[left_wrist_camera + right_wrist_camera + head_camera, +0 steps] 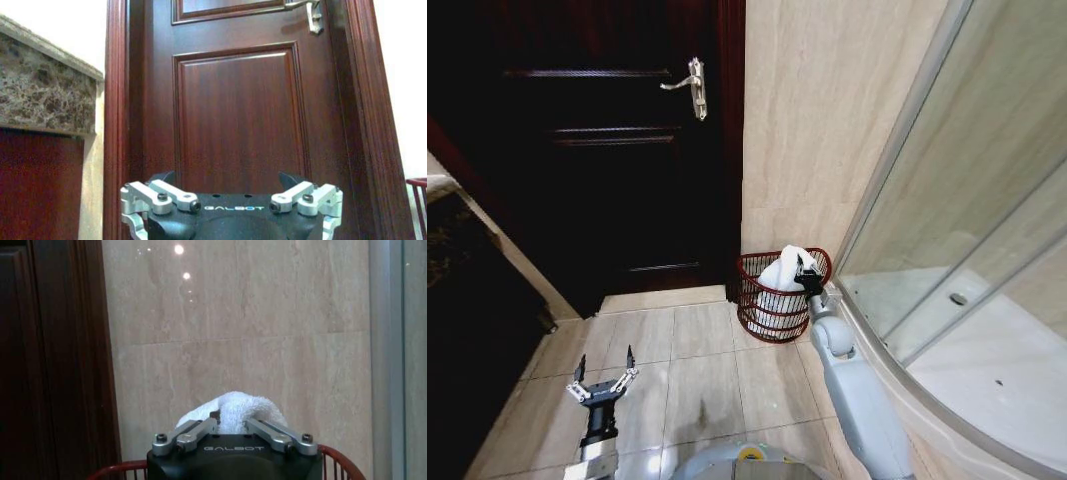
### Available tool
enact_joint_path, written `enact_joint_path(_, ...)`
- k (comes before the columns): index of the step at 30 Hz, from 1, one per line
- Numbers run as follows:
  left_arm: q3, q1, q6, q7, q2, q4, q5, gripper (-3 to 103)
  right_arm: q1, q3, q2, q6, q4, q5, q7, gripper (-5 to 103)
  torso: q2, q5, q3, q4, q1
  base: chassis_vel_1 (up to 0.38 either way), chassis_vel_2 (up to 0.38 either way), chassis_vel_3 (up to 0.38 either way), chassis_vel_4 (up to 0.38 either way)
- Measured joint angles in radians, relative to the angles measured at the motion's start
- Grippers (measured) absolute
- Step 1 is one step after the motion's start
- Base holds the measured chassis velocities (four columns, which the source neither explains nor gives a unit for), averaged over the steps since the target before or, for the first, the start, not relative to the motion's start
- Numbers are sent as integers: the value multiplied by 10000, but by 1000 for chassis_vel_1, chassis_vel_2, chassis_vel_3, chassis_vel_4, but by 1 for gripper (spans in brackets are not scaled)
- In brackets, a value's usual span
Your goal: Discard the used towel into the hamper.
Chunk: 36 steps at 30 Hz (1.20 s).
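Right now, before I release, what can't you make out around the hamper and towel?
- Hamper bottom, head view: hidden by the towel and weave.
- Right gripper fingertips, right wrist view: buried in towel.
- Hamper below its rim, right wrist view: cut off by the frame edge and gripper body.
- Left gripper: open, idle over the floor.

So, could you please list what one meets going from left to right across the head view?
Left gripper low over the floor tiles, door handle on the dark door, hamper with the right gripper holding the white towel over it, shower enclosure glass.

towel (784,268) in hamper (767,315), door (617,140) left, shower enclosure (967,300) right
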Motion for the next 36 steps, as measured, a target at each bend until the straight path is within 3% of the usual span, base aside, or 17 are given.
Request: enact_joint_path(36,-1,22,204,17,0,-81,206,100,-381,66,-231,209,-44,316,-59,3,6,1,4,0,3,-41,54,52,-43)
